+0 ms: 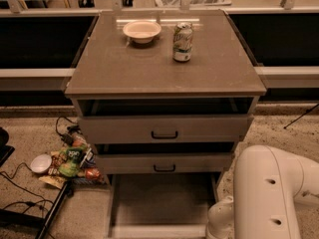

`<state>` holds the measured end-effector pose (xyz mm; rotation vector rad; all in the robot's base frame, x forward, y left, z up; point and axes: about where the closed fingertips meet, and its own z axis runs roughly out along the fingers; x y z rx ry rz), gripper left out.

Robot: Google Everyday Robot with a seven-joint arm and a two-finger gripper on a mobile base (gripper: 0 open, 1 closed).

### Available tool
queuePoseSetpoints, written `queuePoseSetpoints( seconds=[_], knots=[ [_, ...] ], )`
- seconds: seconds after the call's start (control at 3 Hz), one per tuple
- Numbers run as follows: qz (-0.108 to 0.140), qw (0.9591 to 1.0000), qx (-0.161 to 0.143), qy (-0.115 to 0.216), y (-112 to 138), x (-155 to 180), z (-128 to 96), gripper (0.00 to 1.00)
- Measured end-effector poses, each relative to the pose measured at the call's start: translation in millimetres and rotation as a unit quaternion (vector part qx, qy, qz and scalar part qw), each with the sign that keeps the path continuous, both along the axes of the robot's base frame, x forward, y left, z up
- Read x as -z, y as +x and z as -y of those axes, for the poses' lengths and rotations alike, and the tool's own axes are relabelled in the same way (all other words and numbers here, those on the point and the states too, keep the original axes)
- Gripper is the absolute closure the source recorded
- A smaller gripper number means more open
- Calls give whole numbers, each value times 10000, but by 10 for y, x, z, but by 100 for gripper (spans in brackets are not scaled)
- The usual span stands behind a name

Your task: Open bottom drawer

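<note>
The bottom drawer [159, 203] of the grey-brown cabinet stands pulled far out, its empty inside showing. Its front rim [158, 231] lies at the lower edge of the view and its handle is hidden. The middle drawer [164, 162] and top drawer [164, 128] are each a little ajar, with dark bar handles. My white arm [269, 193] fills the lower right, its wrist beside the drawer's right front corner. The gripper is out of view below the picture's bottom edge.
A cream bowl [142, 30] and a drink can [182, 42] stand on the cabinet top [149, 68]. Snack packets [72, 161], a small white bowl [40, 163] and cables [20, 183] lie on the floor to the left. A dark counter runs behind.
</note>
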<state>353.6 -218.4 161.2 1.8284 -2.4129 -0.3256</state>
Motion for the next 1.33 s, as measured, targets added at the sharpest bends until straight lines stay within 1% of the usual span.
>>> queuePoseSetpoints(
  seconds=[0.33,0.67,1.0,1.33],
  knots=[
    [18,10000,58,-28,-74,-55,26,95],
    [18,10000,58,-28,-75,-49,26,0],
    [17,10000,58,-28,-75,-49,26,0],
    [-219,9997,50,27,-329,34,61,0]
  ],
)
